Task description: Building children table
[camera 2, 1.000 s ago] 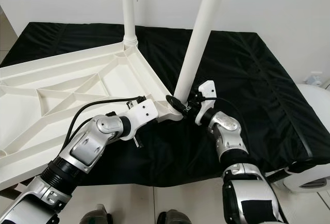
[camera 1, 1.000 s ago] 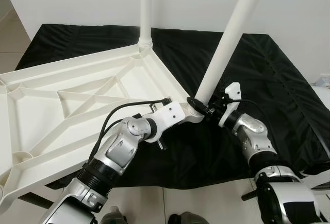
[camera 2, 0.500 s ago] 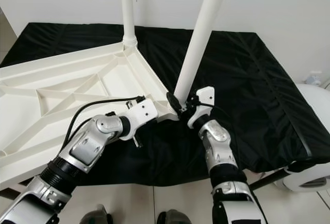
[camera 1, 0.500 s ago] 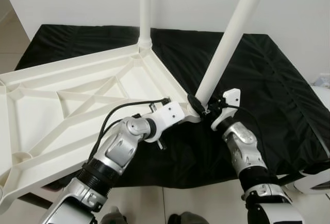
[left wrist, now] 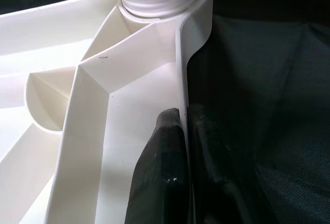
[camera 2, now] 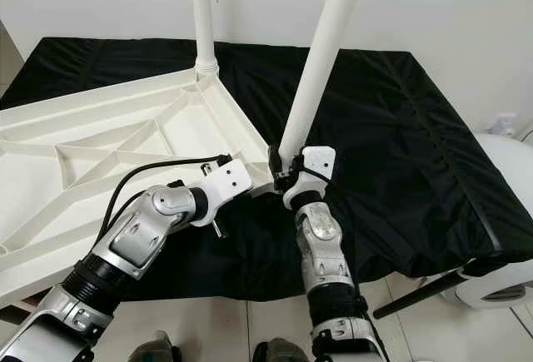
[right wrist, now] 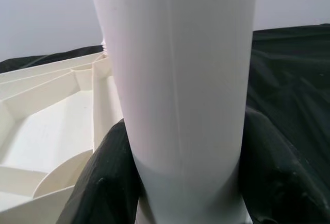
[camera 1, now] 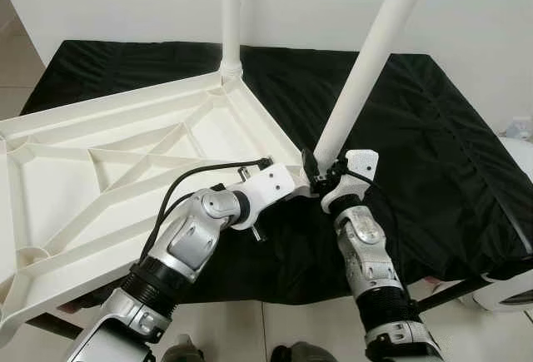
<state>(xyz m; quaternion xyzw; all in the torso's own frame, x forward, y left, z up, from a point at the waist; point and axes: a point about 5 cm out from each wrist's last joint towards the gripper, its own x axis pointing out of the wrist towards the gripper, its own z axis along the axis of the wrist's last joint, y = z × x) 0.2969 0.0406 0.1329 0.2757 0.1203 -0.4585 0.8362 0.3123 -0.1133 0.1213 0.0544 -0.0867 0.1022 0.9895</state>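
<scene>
One white tabletop (camera 1: pixel 100 158), two white legs (camera 1: pixel 371 54) (camera 1: pixel 230 12), one black cloth (camera 1: pixel 416 146), two claws (camera 1: pixel 312 175) (left wrist: pixel 180 126).

Two silver jointed arms, black ribbed cuffs, white wrist housings, a looping black cable, black jaws.

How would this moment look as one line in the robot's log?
left gripper: pinching tabletop rim | right gripper: gripping leg at corner socket | far leg: seated
</scene>
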